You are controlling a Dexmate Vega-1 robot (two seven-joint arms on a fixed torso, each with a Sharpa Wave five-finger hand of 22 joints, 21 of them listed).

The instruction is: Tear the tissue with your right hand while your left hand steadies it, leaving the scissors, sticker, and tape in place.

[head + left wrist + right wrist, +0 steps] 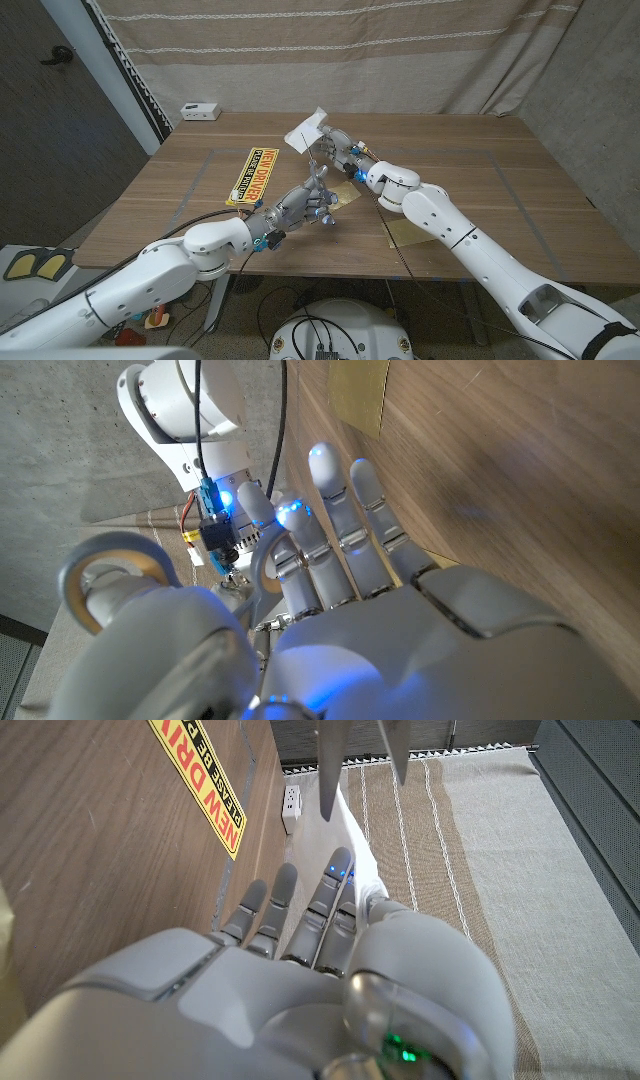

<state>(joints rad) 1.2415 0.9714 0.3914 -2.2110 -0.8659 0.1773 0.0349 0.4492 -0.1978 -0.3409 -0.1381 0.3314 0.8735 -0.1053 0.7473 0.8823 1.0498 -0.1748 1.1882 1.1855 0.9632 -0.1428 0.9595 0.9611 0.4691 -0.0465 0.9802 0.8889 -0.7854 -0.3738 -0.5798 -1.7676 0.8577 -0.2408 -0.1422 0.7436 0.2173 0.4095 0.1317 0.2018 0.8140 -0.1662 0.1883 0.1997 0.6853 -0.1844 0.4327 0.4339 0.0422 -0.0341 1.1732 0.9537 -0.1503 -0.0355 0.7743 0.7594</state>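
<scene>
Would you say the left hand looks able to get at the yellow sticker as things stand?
Probably yes: the sticker lies flat just beside the left hand, with bare table between them and nothing in the way.

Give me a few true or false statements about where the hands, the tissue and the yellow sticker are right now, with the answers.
1. The right hand holds the white tissue up off the wooden table. True.
2. The yellow rectangular sticker with black lettering lies on the table to the robot's right of both hands. False: it lies to the robot's left of them.
3. The left hand is near the middle of the table, close to the right hand. True.
4. The tissue lies flat on the sticker. False: it is lifted in the air, apart from the sticker.
</scene>
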